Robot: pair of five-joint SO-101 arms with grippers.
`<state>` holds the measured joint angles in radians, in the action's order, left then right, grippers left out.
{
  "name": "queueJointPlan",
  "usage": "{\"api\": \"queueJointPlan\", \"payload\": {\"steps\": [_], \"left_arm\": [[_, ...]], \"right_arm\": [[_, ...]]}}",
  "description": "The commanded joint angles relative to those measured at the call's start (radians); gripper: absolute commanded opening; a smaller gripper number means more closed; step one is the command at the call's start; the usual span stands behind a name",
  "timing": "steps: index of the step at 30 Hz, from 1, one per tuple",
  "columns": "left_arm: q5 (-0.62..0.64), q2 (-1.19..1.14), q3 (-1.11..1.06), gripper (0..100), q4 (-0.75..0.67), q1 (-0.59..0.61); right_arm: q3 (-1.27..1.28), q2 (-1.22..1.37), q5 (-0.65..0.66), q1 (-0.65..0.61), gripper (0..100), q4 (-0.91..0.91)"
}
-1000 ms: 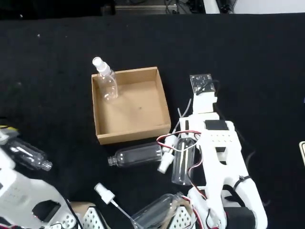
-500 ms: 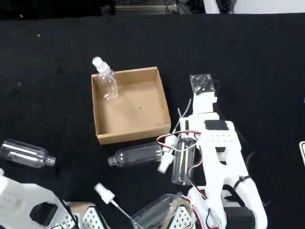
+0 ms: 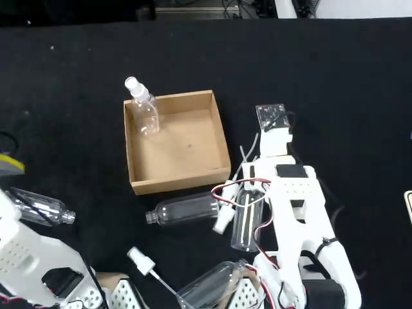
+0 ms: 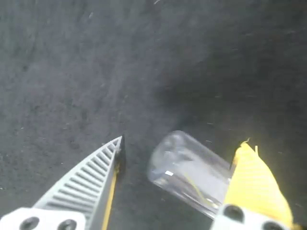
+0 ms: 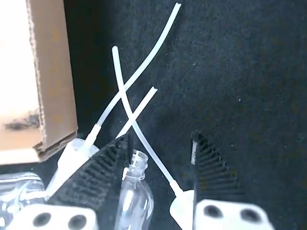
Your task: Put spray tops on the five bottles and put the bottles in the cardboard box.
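Bottles without tops lie flat on the black table (image 3: 347, 77) around the cardboard box (image 3: 180, 180). The left gripper (image 4: 182, 142) is spread wide, its fingers either side of the base end of the left bottle (image 3: 40, 207) (whether the yellow finger touches it I cannot tell). That bottle's long axis runs across the table, with its open neck toward the box side. The right gripper (image 5: 160, 138) also stands released, and the open neck of the right bottle (image 5: 135, 191) sits between its fingers. This bottle's long axis runs near to far, with the neck pointing away from the arm's base. A loose spray top (image 5: 181, 207) lies just beside it, its thin tube crossing two others. The middle bottle (image 3: 185, 209) lies just in front of the box, neck pointing left. The capped bottle (image 3: 145, 109) stands in the box's far left corner.
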<state>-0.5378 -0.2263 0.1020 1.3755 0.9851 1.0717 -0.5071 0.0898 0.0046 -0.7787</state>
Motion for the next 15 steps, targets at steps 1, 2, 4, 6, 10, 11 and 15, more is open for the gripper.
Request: {"api": "queueJointPlan", "payload": {"steps": [1, 2, 4, 6, 10, 11, 15], "left_arm": [[-0.114, 0.006, -0.051, 33, -0.117, 0.107], [-0.157, 0.002, -0.07, 33, -0.123, 0.124], [-0.239, -0.002, -0.101, 33, -0.124, 0.151], [-0.31, 0.0, -0.117, 33, -0.124, 0.183], [-0.408, 0.006, -0.11, 33, -0.124, 0.225], [-0.425, 0.006, -0.11, 33, -0.124, 0.231], [-0.485, 0.021, -0.074, 33, -0.112, 0.254]], "right_arm": [[-0.01, -0.059, 0.0, -0.015, 17.0, 0.02], [-0.01, -0.059, 0.0, -0.015, 17.0, 0.02], [-0.01, -0.059, 0.0, -0.015, 17.0, 0.021], [-0.01, -0.059, 0.0, -0.017, 17.0, 0.026], [-0.004, -0.059, 0.0, -0.014, 17.0, 0.048], [-0.004, -0.059, 0.0, -0.014, 17.0, 0.048], [-0.005, -0.059, 0.0, -0.012, 17.0, 0.048]]}}
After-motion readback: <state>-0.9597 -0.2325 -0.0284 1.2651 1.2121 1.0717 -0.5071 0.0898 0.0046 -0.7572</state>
